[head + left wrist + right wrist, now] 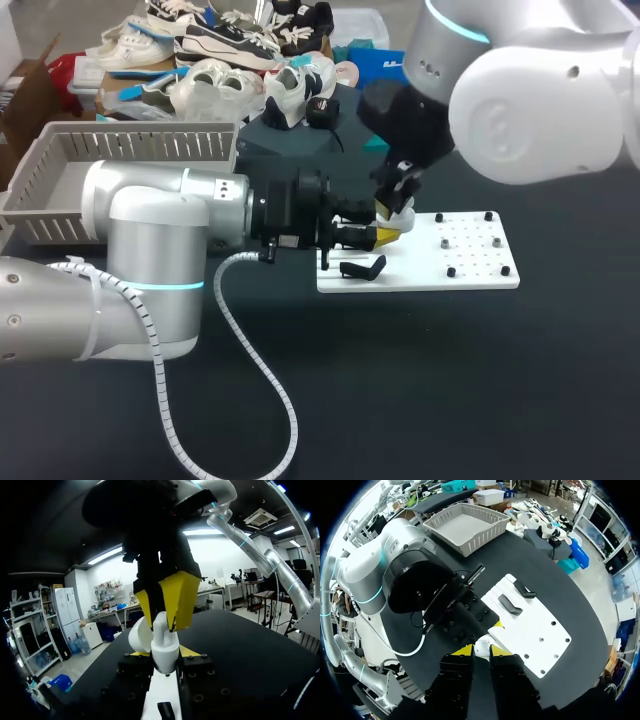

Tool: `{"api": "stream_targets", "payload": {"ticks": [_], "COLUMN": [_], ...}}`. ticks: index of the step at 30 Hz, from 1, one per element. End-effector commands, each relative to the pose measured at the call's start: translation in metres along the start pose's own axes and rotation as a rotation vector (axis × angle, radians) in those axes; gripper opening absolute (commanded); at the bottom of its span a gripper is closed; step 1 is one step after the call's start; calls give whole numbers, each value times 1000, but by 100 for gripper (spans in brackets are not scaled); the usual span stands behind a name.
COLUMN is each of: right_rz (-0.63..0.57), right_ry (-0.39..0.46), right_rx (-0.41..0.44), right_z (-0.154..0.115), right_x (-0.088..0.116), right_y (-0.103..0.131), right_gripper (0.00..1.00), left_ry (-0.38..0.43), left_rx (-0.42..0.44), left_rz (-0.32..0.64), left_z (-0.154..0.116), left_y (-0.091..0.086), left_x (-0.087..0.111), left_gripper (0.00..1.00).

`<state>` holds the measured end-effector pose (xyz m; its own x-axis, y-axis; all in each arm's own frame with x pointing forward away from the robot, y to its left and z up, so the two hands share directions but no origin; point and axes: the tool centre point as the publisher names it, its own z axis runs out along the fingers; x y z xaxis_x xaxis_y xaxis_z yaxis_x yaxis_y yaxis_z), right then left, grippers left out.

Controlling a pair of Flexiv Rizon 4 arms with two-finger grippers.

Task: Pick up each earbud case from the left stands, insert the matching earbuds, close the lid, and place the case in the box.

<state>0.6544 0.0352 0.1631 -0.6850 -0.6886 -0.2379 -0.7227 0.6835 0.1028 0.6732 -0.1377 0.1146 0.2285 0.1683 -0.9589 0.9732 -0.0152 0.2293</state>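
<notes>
A white earbud case (400, 222) hangs just above the left end of the white board (465, 265). My left gripper (388, 237) comes in from the left and is shut on the case's body (165, 655), with a yellow tip on each side. My right gripper (396, 196) comes down from above. Its yellow fingertips (177, 597) pinch a white upright piece (160, 624) at the case's top; I cannot tell whether it is the lid or an earbud. In the right wrist view the case (482, 647) shows between the right gripper's (480, 652) tips.
Two black stands (510, 605) (525, 590) sit on the board's left part, and small black pegs (450, 271) dot its right part. A grey slatted basket (60, 180) stands at the table's back left. Shoes are piled behind the basket.
</notes>
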Motion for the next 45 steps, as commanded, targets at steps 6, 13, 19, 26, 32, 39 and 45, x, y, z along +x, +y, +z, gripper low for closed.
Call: {"api": "stream_targets", "payload": {"ticks": [6,13,19,26,32,39,45], "right_rz": [1,2,-1,33,42,46,58], "right_ry": [-7,-11,-23,-92,-106,-101,-108], "right_rx": [-9,-7,12,48,56,33,9], "right_z": [-1,-2,-13,-36,-27,-8,-2], "right_x": [-3,-2,0,-2,-15,-28,-31], "right_y": [-1,-1,2,-12,-35,-52,-57], "right_gripper": [34,39,37,36,35,30,29], "left_ry": [0,0,0,0,0,0,0], "left_rx": [3,3,3,3,3,3,3], "left_rz": [1,1,1,1,1,1,1], "left_z": [1,1,1,1,1,1,1], "left_y": [1,1,1,1,1,1,1], "left_x": [0,0,0,0,0,0,0], "left_gripper": [0,0,0,0,0,0,0]}}
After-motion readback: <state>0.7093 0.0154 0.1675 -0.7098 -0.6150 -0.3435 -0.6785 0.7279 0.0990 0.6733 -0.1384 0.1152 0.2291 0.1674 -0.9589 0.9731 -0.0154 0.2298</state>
